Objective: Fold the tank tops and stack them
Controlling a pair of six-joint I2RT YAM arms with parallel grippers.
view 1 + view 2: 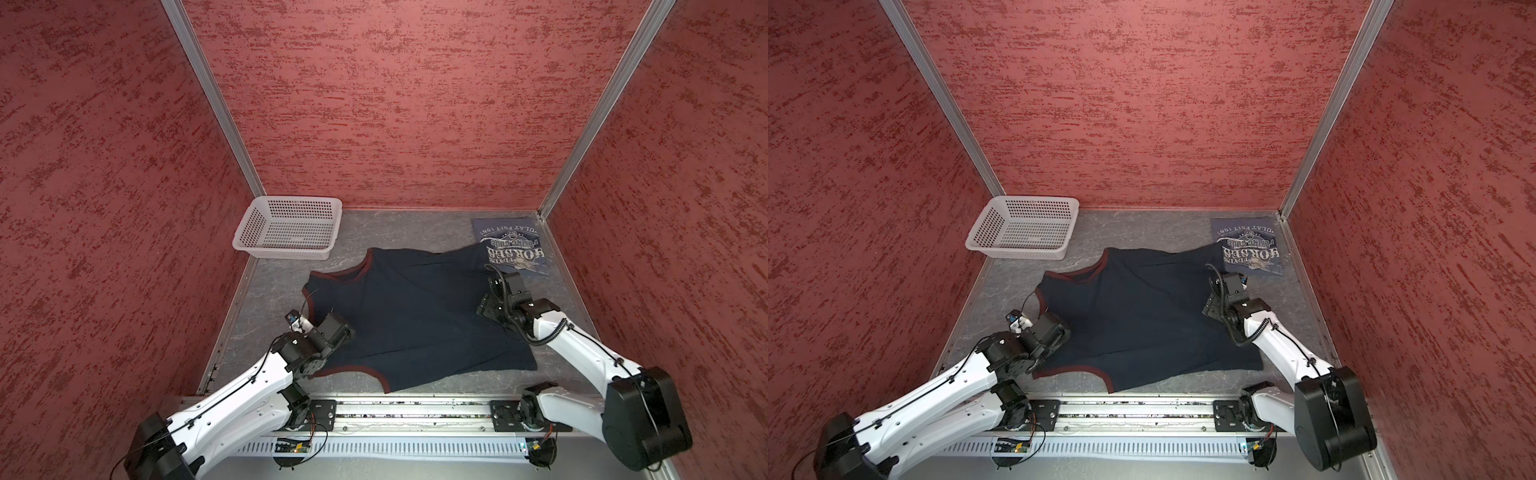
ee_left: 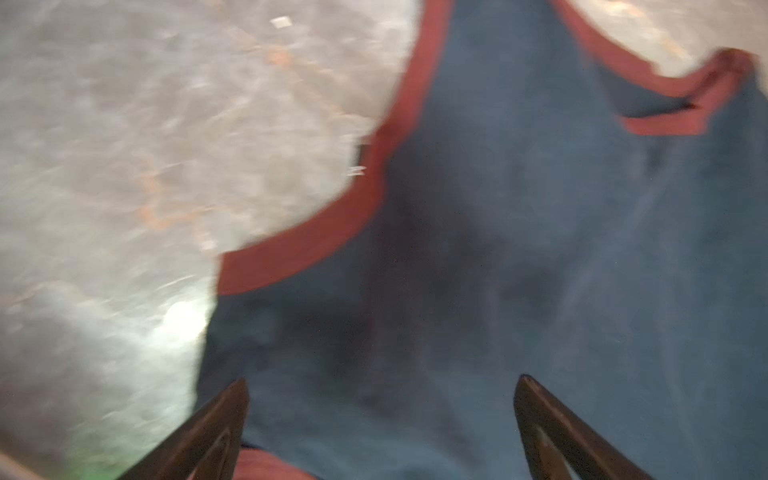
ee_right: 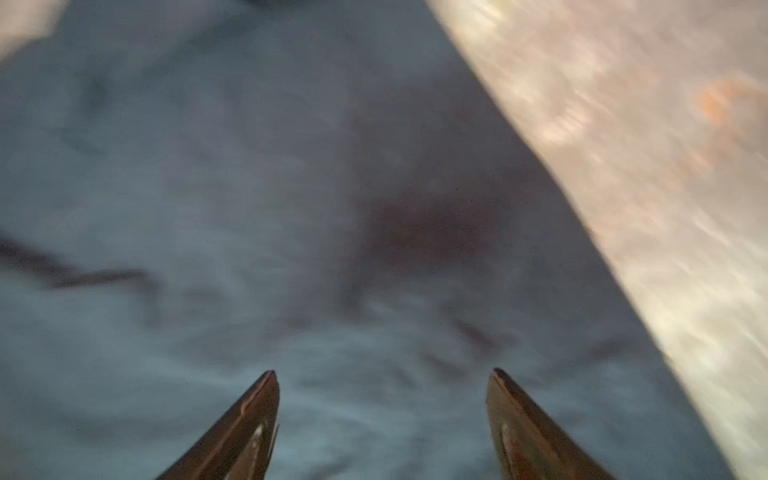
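A dark navy tank top [image 1: 415, 320] [image 1: 1142, 320] with maroon trim lies spread flat across the middle of the table. A slate-blue tank top [image 1: 512, 246] [image 1: 1249, 246] with whitish lettering lies folded at the back right, its near corner under the navy one's edge. My left gripper [image 2: 382, 380] [image 1: 334, 330] is open over the navy top's left side by a maroon-trimmed armhole [image 2: 316, 232], with only cloth beneath its fingers. My right gripper [image 3: 382, 372] [image 1: 490, 305] is open above the navy top's right part, near its hem edge [image 3: 540, 166], holding nothing. Both wrist views are blurred.
A white perforated basket [image 1: 286, 228] [image 1: 1023, 226] stands empty at the back left. Grey marbled table [image 1: 407, 226] shows behind and beside the tops. Red walls close in three sides; the arms' metal rail [image 1: 415, 415] runs along the front edge.
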